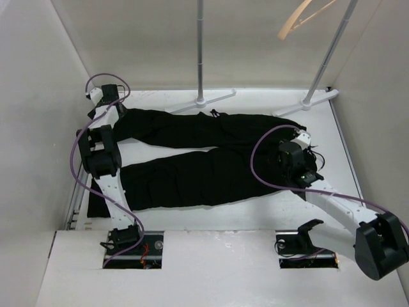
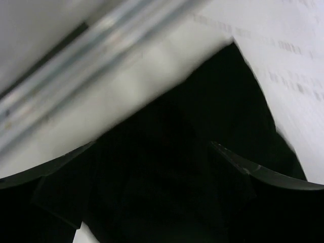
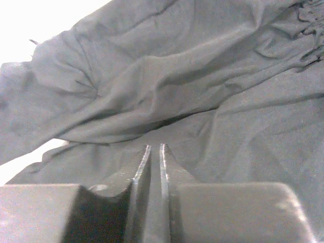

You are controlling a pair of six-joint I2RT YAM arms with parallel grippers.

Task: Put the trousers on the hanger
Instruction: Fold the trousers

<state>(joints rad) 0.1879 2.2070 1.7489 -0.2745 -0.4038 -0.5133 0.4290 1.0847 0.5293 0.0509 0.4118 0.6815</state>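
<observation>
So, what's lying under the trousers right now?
Only the white table shows around the trousers, spread flat. Anything directly beneath the fabric is hidden. The hanger is up high at the back, not underneath.

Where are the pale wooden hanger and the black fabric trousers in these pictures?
pale wooden hanger (image 1: 287,25): top view, lower end of its curved arm.
black fabric trousers (image 1: 192,176): top view, middle of the nearer leg.

A robotics lab test cell: plain white walls (image 1: 38,77) box in a white table (image 1: 223,217), a cabled left arm (image 1: 102,160) and right arm (image 1: 332,201) are bolted at its near edge, and a metal rack (image 1: 200,51) stands far back.
</observation>
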